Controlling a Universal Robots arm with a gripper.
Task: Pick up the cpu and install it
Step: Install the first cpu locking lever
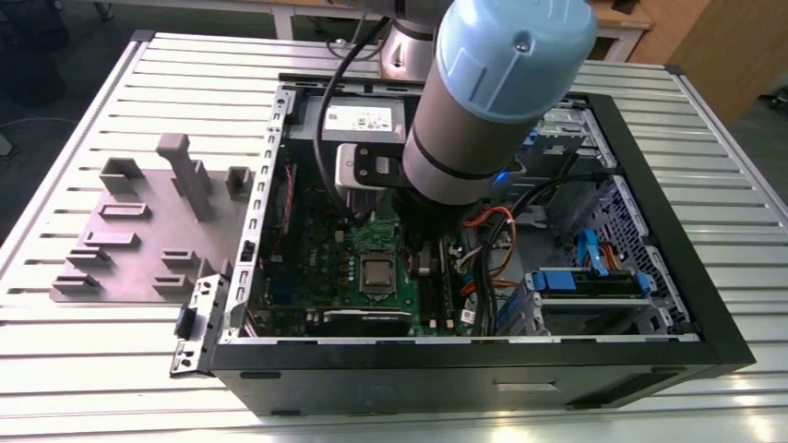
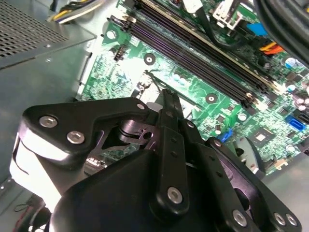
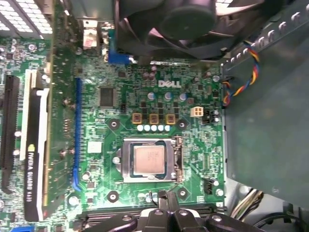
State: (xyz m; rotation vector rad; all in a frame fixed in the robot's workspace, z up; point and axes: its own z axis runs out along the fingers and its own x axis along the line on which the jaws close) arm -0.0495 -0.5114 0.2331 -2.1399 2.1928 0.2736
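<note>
The cpu (image 3: 149, 161) is a small silvery square lying flat in the metal socket frame (image 3: 126, 162) on the green motherboard (image 3: 193, 145). The exterior view shows the cpu (image 1: 373, 272) inside the open computer case (image 1: 640, 231), just below the arm's wrist. My gripper (image 3: 164, 196) hovers above the board a short way to one side of the socket, fingers pressed together with nothing between them. In the second wrist view the gripper (image 2: 168, 96) points down at the board beside the memory slots (image 2: 203, 53).
A graphics card (image 3: 34, 159) stands beside the socket and a black fan (image 3: 169, 19) beyond it. Orange and black cables (image 1: 493, 249) and a blue drive bay (image 1: 589, 281) fill the case's right in the exterior view. A grey fixture plate (image 1: 136, 231) lies on the slatted table.
</note>
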